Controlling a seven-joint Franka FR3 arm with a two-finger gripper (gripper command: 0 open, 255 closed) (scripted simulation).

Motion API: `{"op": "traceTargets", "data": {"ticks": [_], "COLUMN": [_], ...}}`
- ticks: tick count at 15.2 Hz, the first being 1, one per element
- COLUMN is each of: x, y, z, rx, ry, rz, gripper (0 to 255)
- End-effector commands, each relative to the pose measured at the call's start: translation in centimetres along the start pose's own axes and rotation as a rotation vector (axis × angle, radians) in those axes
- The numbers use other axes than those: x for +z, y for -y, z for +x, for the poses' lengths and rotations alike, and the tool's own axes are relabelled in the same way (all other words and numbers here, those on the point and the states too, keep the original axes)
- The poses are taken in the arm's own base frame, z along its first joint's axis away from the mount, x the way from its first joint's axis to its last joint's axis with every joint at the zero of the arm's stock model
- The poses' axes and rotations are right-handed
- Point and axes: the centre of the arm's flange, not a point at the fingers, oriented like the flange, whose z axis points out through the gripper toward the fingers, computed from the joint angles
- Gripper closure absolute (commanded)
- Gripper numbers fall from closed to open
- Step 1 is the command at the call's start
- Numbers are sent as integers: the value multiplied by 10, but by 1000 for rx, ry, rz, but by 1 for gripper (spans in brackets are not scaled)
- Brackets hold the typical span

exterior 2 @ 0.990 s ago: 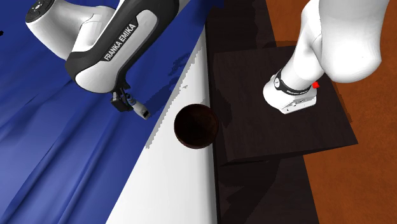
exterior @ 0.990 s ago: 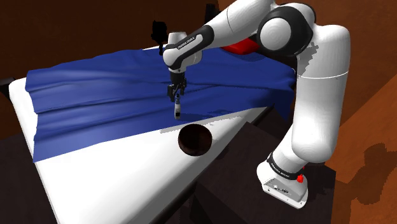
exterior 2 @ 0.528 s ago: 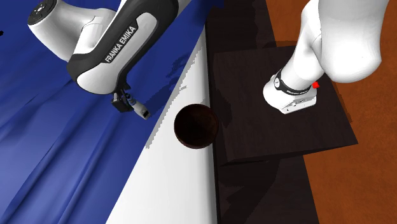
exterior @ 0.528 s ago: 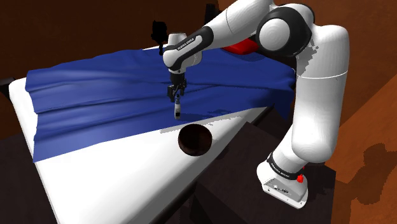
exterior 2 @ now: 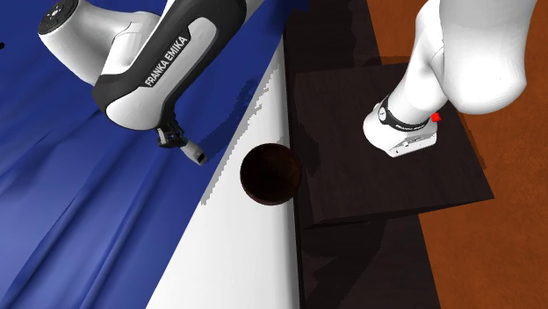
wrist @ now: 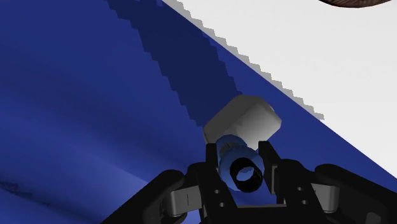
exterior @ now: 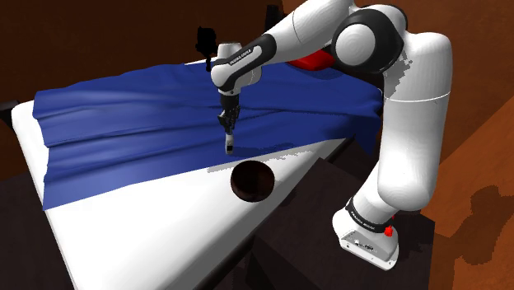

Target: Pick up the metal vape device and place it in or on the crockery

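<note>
The vape device (exterior: 229, 145) is a small grey block with a blue cylindrical top, standing on the blue cloth near the cloth's edge. My gripper (exterior: 227, 125) comes down on it from above and is shut on its blue top. In the wrist view the two fingers clasp the blue cylinder, and the device (wrist: 247, 121) shows its grey body beyond my gripper (wrist: 242, 167). The second exterior view has the device (exterior 2: 194, 153) slanting out below the gripper (exterior 2: 172, 138). The crockery is a dark brown bowl (exterior: 252, 181) (exterior 2: 270, 174) on the white surface, a short way from the device toward the stand; its rim (wrist: 356, 3) also shows.
A rumpled blue cloth (exterior: 123, 123) covers the far half of the white table (exterior: 140, 239). A red object (exterior: 317, 59) lies behind the arm and a small dark thing (exterior: 203, 39) stands at the back. The dark stand (exterior 2: 386, 167) borders the table beside the bowl.
The fingers have closed onto the device's blue top. Arm, device and bowl stay where they were.
</note>
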Motion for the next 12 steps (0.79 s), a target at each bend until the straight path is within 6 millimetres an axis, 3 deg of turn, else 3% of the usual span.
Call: {"op": "traceTargets", "data": {"ticks": [1, 12], "x": [0, -52], "y": [0, 5], "z": [0, -5], "rx": [0, 0], "ry": [0, 0], "rz": [0, 0], "gripper": [255, 255]}}
